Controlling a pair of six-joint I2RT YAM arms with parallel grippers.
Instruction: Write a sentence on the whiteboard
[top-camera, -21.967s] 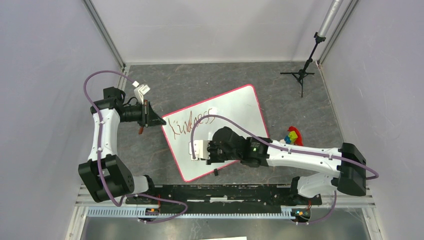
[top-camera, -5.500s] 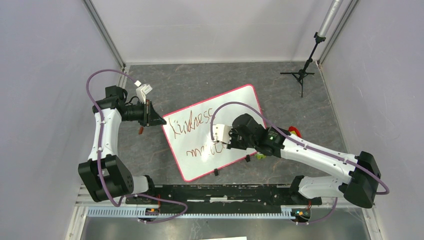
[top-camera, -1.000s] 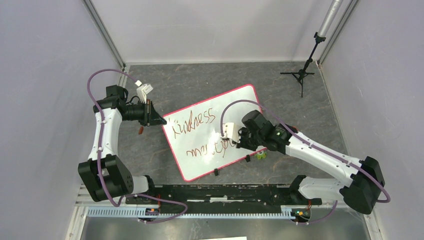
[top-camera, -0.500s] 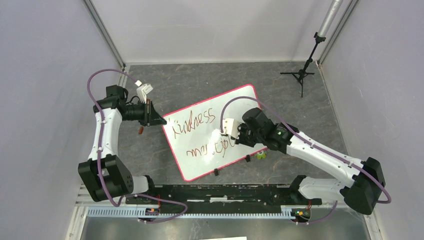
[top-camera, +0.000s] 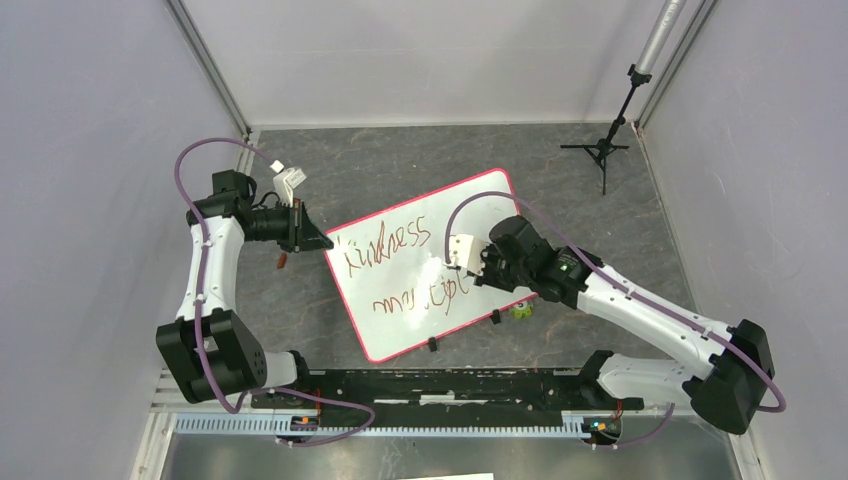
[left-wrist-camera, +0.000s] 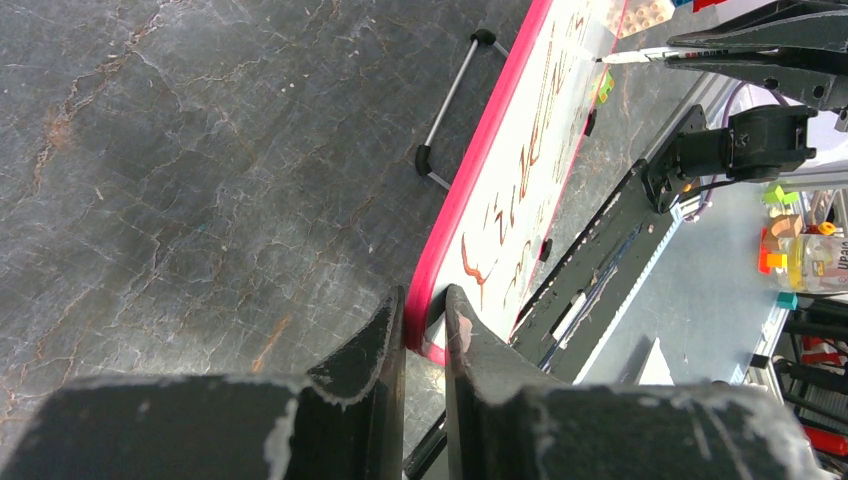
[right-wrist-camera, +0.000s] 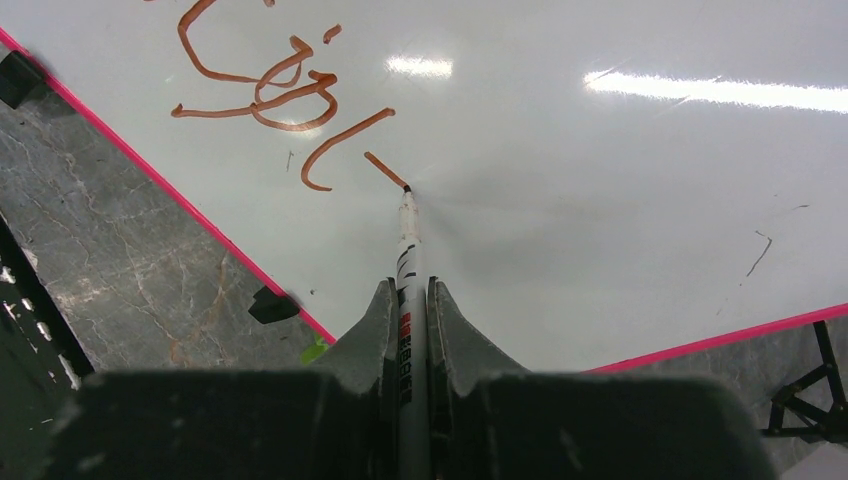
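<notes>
The whiteboard (top-camera: 480, 215) lies tilted on the grey table, pink-edged, with black clips on its near long edge. The sentence (top-camera: 388, 243) is reddish-brown scrawl in two lines, and the lower line (top-camera: 420, 295) ends under the right arm. My right gripper (right-wrist-camera: 408, 300) is shut on a white marker (right-wrist-camera: 408, 250), whose tip touches the board at the end of a short fresh stroke (right-wrist-camera: 385, 170). My left gripper (left-wrist-camera: 424, 320) is shut on the whiteboard's pink border (left-wrist-camera: 470, 190) at its left corner (top-camera: 322, 243).
A black tripod stand (top-camera: 603, 150) is at the back right. A small green toy (top-camera: 521, 311) lies just off the board's near right edge. A small brown object (top-camera: 283, 261) lies left of the board. The black rail (top-camera: 450, 385) runs along the near edge.
My right gripper has slid a little right and away along the lower line with the marker, adding strokes. The left arm and the board have stayed put.
</notes>
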